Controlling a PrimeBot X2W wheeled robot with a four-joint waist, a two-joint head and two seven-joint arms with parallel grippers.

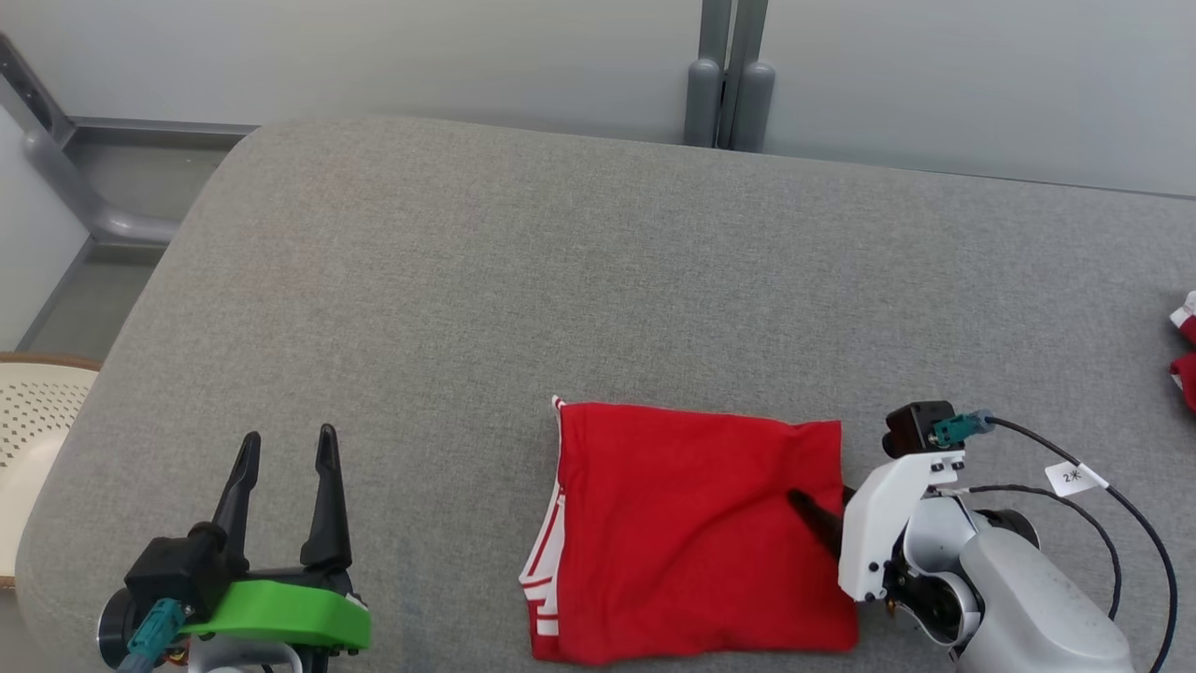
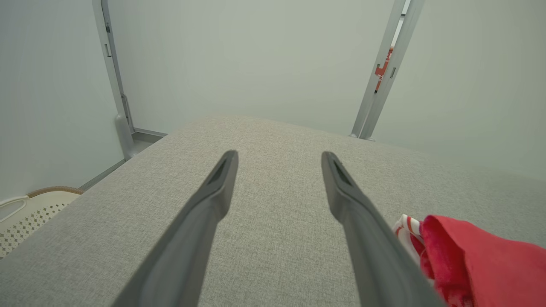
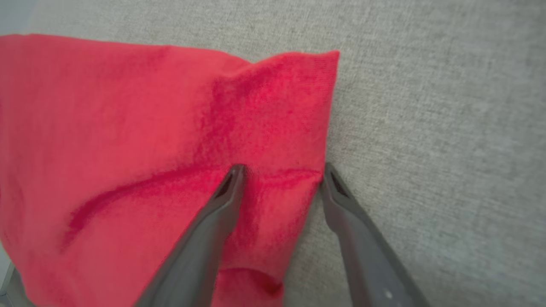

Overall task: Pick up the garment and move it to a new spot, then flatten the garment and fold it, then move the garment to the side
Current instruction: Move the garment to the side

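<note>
Folded red garment (image 1: 696, 533) lies flat on the near side of grey bench (image 1: 467, 280). Right hand (image 3: 281, 172) spread, straddling its right hem, nothing pinched yet. Best: press tips down, catch all layers, slide low. Left hand (image 1: 285, 449) wide, empty, well apart.

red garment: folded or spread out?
Folded: the red fabric garment lies as a compact rectangle, white-striped layers stacked along its left edge.

Soft red cloth garment (image 1: 691, 523), matt grey woven-fabric tabletop (image 1: 467, 280)
</note>
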